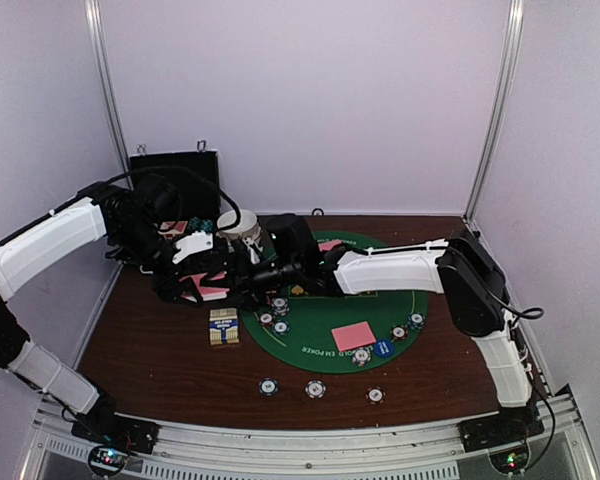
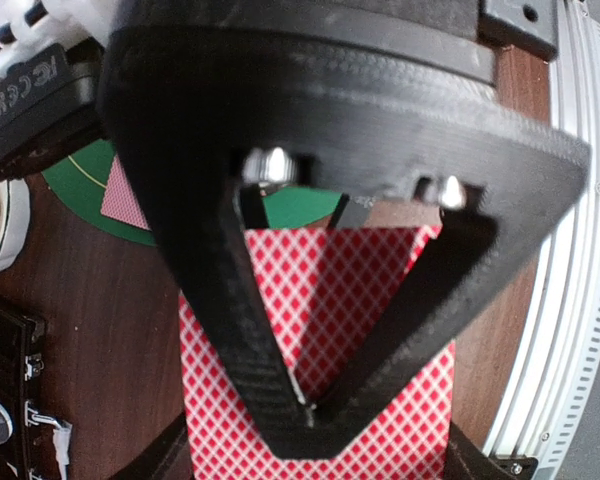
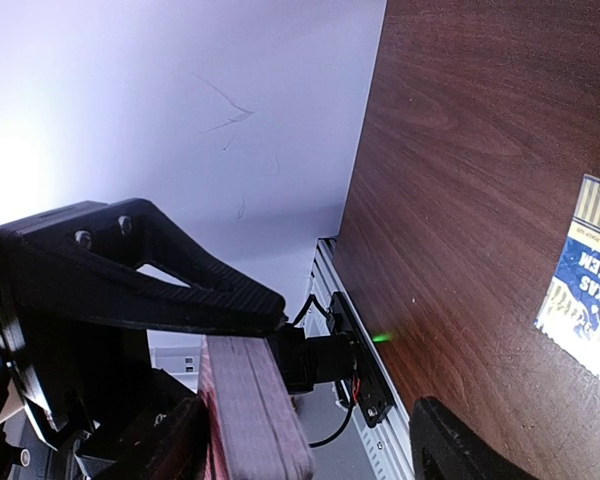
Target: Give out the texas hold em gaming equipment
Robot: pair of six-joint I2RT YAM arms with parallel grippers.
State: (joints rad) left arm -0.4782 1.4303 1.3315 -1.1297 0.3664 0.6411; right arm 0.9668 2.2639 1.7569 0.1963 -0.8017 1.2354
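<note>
My left gripper (image 1: 208,287) (image 2: 310,415) is partly open, holding the pink-backed deck between its fingers. In the right wrist view the deck (image 3: 250,400) stands edge-on against the upper finger (image 3: 180,290) of my right gripper (image 3: 350,360) (image 1: 245,277). Both grippers meet over the table left of the green mat (image 1: 310,345). A pink card (image 1: 353,336), a blue button (image 1: 382,348) and several striped chips (image 1: 280,306) lie on the mat. Three chips (image 1: 315,388) lie in front of it.
A yellow and blue card box (image 1: 223,327) (image 3: 585,280) lies beside the mat's left edge. A white bowl (image 1: 240,225) and the open black case (image 1: 175,180) stand at the back left. The metal rail (image 2: 560,300) runs along the near table edge.
</note>
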